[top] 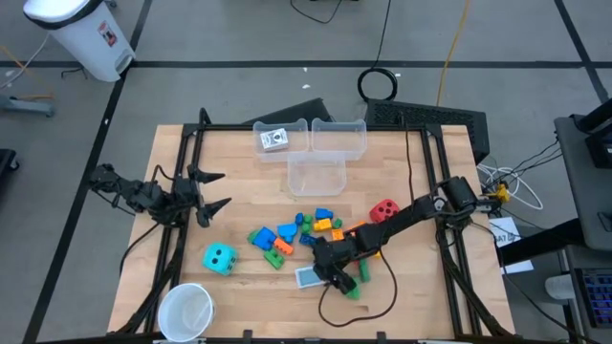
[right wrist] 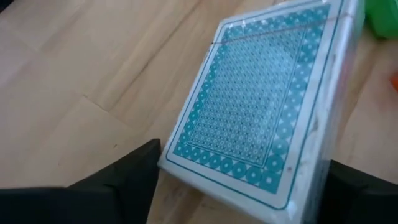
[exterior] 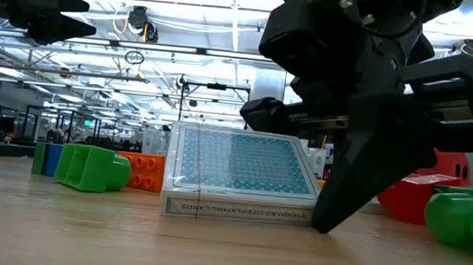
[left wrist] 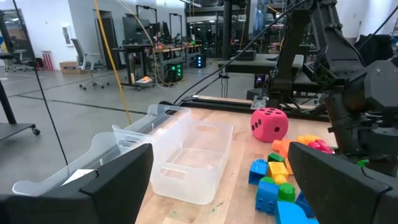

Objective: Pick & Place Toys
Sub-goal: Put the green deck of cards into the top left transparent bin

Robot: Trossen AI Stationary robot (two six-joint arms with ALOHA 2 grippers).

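Note:
A white card box with a teal patterned face [right wrist: 261, 106] lies on the table near the front [top: 308, 277]. My right gripper [right wrist: 242, 180] slants down over it, open, with one dark finger [right wrist: 127, 177] on each side of the box. In the low view one finger [exterior: 363, 171] reaches the tabletop beside the box [exterior: 241, 172]. Coloured blocks [top: 296, 234], a red die [top: 384, 210] and a cyan die [top: 220, 258] lie scattered mid-table. My left gripper [top: 212, 191] waits open at the left, above the table. My right gripper has its fingers close against two opposite sides of the card box [right wrist: 323, 155], coming from above at a slant from the table's right. Whether they touch the box I cannot tell. The box rests on the table.
Three clear bins stand at the back middle [top: 316, 175] [top: 280, 137] [top: 339, 137], one holding a card pack. A white cup [top: 186, 311] stands at the front left. Green blocks [exterior: 90, 166] [exterior: 472, 220] lie on both sides of the box. A black cable [top: 382, 296] loops at the front.

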